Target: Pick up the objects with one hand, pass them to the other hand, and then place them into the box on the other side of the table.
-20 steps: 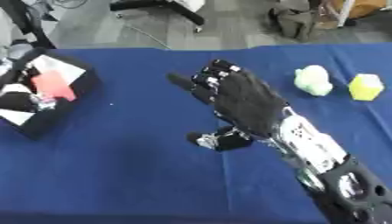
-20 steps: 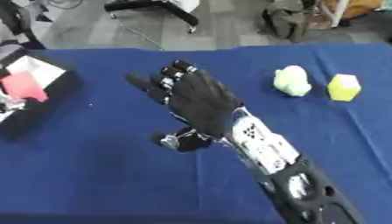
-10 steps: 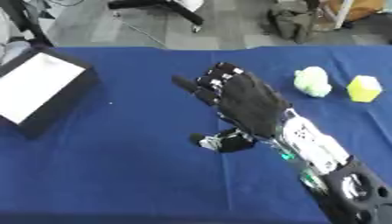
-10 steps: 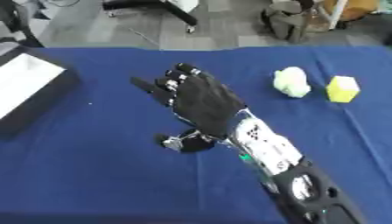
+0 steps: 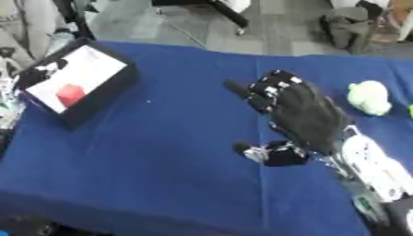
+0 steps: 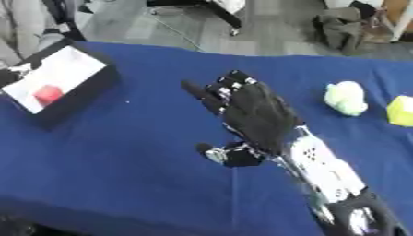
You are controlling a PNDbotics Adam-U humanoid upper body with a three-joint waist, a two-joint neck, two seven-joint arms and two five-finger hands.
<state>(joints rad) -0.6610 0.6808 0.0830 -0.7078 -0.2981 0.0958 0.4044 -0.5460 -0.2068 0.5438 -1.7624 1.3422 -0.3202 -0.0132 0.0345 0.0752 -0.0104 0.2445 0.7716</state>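
Objects for the task still out on the blue table (image 5: 161,152): pale green lump (image 6: 345,97) and yellow block (image 6: 400,110) lying side by side near the far right edge, untouched and well apart from the box (image 5: 77,83). Box tilted at the far left edge, white inside, with one red item (image 5: 71,94) already in it.

Right hand (image 6: 254,115) spread over the middle of the table, back upward, fingers straight and pointing toward the far left, thumb out to the near side, holding nothing. Left hand at the far left edge, beside the box rim.

Judged to be between rounds: one piece apparently delivered, two waiting, no pick begun. Next move calls for swinging the right hand back toward the far right edge, settling over the green lump, the nearer of the pair, and closing round it without nudging the yellow block beside it. After that, a meeting over the table's middle with the left hand for the handover, then a carry across to the box at the left edge.
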